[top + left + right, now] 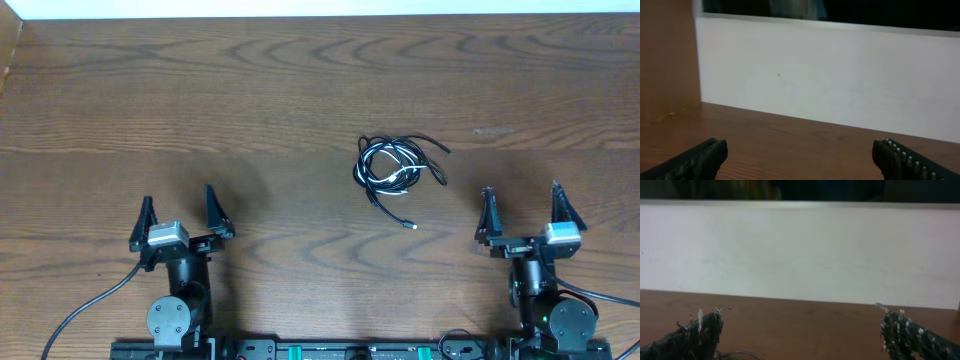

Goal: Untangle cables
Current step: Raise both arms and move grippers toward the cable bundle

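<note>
The left claw (178,202) and right claw (521,192) stand spread apart, empty, along the lower frame. The cables (398,168) lie bundled right of centre, so all the untangling seemingly remains.

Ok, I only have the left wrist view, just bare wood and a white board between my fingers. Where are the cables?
Observer: The cables lie in one tangled bundle, white and black together, off to the right of the left gripper, outside your view.
Operator: Is the right arm on them?
Observer: No. The right gripper is open and empty, apart from the bundle, though nearer to it than yours.
Operator: Any loose end to grab?
Observer: One black cord trails out toward the robot, ending in a small plug.
</note>
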